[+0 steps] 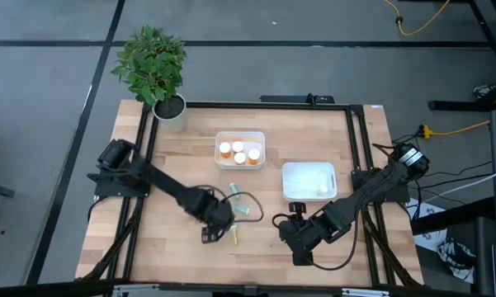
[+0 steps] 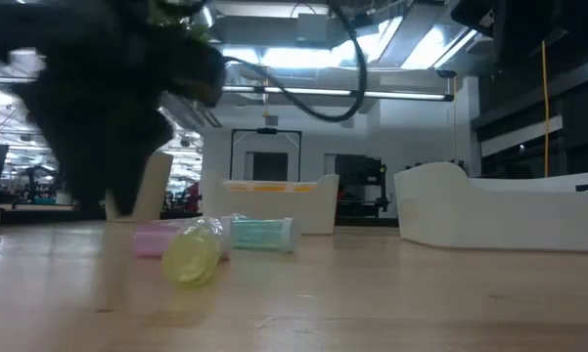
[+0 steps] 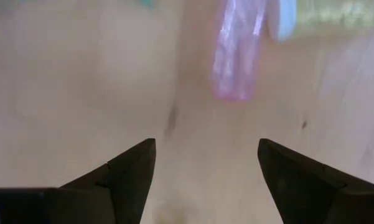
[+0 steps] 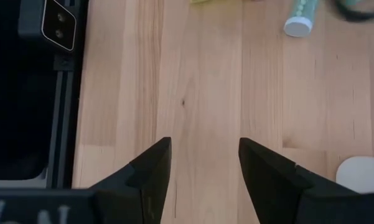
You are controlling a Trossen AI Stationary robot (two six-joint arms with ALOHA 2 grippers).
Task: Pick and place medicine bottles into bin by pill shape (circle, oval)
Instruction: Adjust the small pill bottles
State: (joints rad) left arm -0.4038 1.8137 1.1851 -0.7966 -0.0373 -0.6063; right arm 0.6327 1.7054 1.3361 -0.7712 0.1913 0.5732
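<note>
Four small bottles lie on their sides on the wood near the table's middle front: a pink one [image 3: 235, 53], a yellow one [image 2: 191, 256] with a white cap, and two teal ones. My left gripper [image 1: 217, 224] is open and low over the table, with the pink bottle just ahead of its fingertips [image 3: 202, 165] and untouched. My right gripper [image 1: 282, 224] is open and empty [image 4: 204, 155], to the right of the bottles. Four orange bottles with white caps stand in the far bin [image 1: 239, 151].
A white bin [image 1: 309, 180] at mid right holds one pale green bottle. A potted plant [image 1: 153, 70] stands at the far left corner. Black rails [image 1: 144, 148] run along the table's sides. A dark cable [image 1: 248, 202] loops by the loose bottles.
</note>
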